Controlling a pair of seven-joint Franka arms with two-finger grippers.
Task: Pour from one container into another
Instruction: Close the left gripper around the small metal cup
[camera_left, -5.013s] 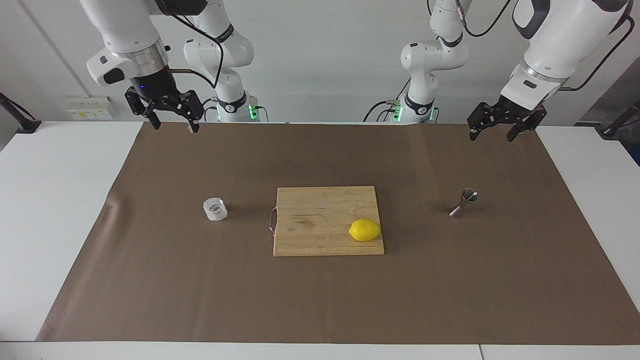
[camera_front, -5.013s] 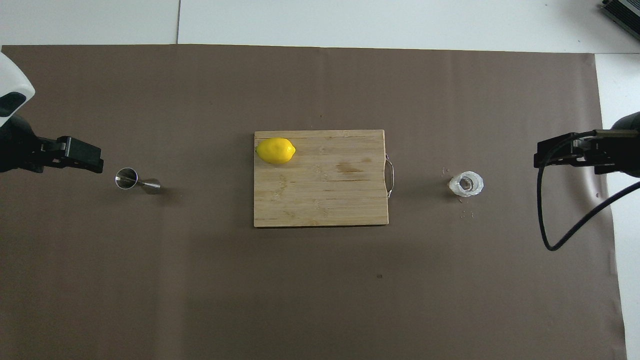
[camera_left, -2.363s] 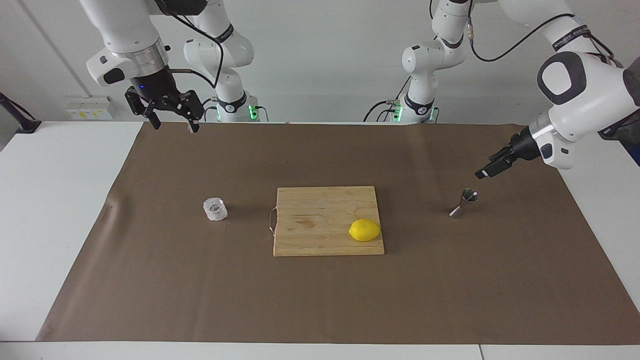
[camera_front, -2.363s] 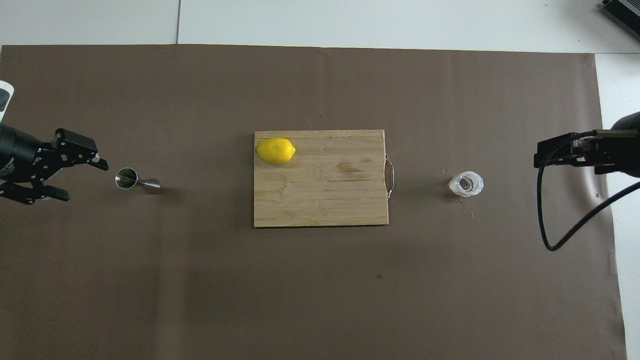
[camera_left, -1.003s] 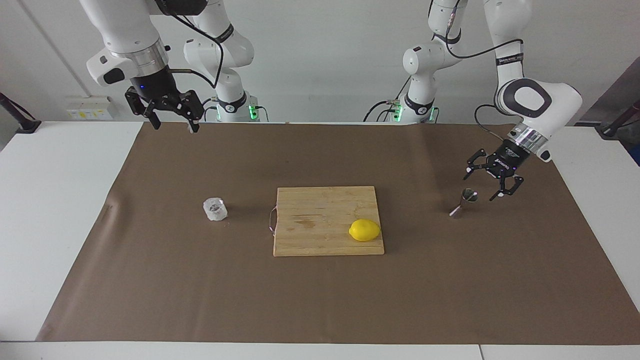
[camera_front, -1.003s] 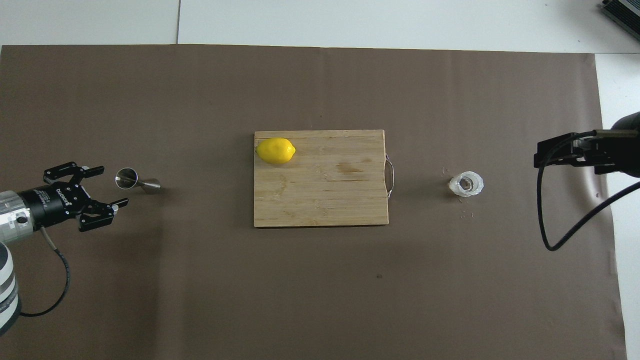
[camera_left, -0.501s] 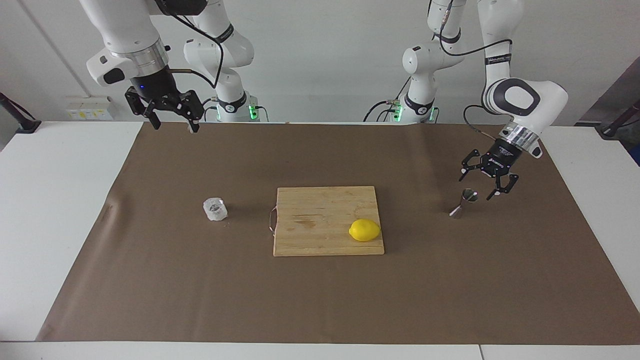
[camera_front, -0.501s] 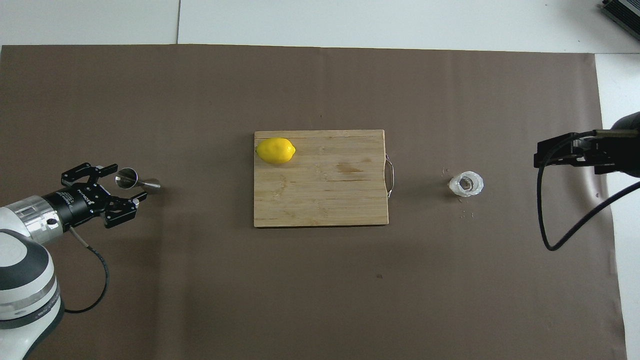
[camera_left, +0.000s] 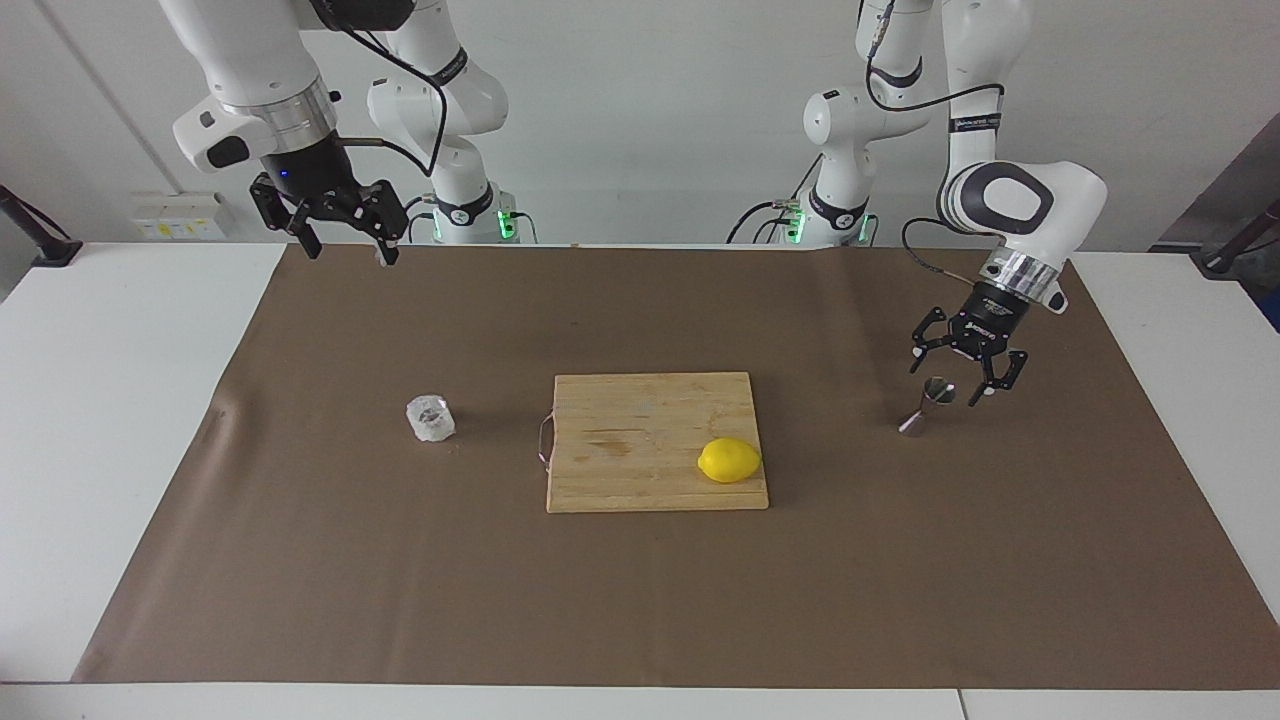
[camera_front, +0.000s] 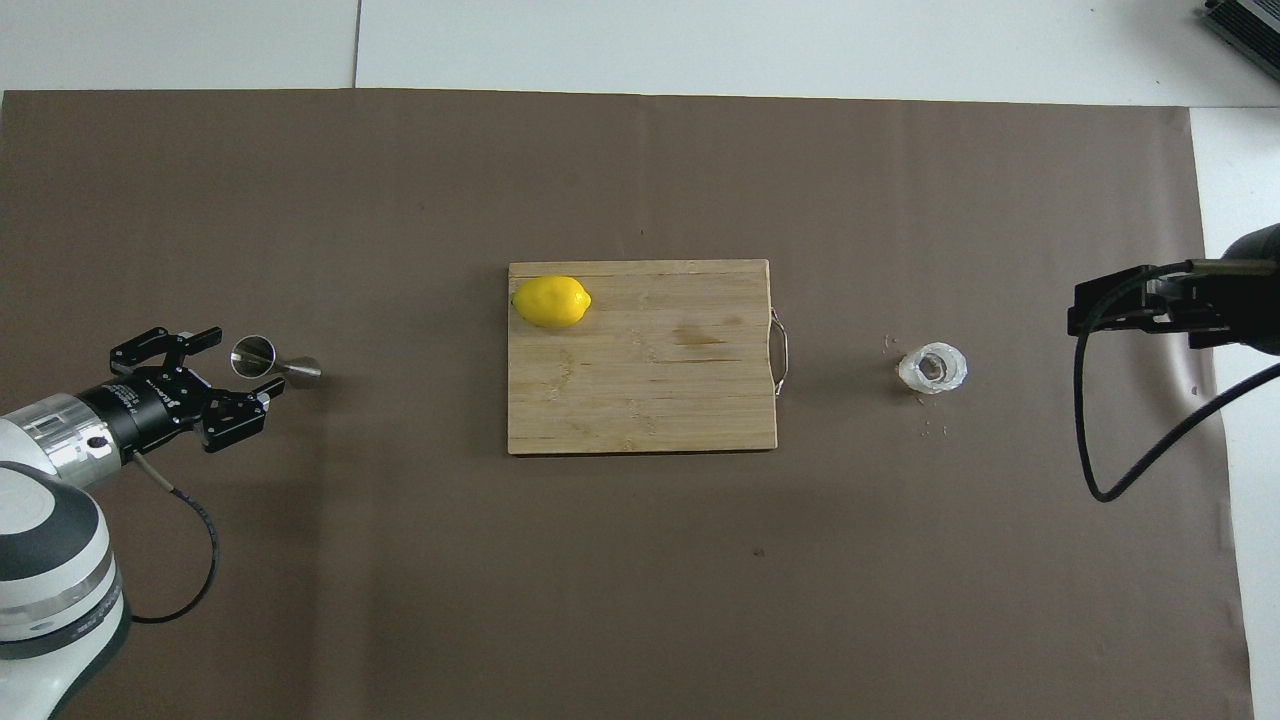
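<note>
The steel jigger (camera_left: 928, 402) stands on the brown mat toward the left arm's end; it also shows in the overhead view (camera_front: 268, 362). My left gripper (camera_left: 947, 382) is open and low, with a finger on each side of the jigger's upper cone and not closed on it; it also shows in the overhead view (camera_front: 240, 362). The clear faceted glass cup (camera_left: 430, 418) stands toward the right arm's end and also shows in the overhead view (camera_front: 931, 368). My right gripper (camera_left: 345, 245) waits open and empty, high over the mat's end by the glass.
A wooden cutting board (camera_left: 630, 450) with a wire handle lies mid-table between jigger and glass. A yellow lemon (camera_left: 729, 460) lies on its corner toward the left arm's end. The brown mat (camera_left: 300, 560) covers most of the white table.
My left gripper has come down from the mat's end and moved in to the jigger, open around its top. The right arm, glass, lemon and board have not moved.
</note>
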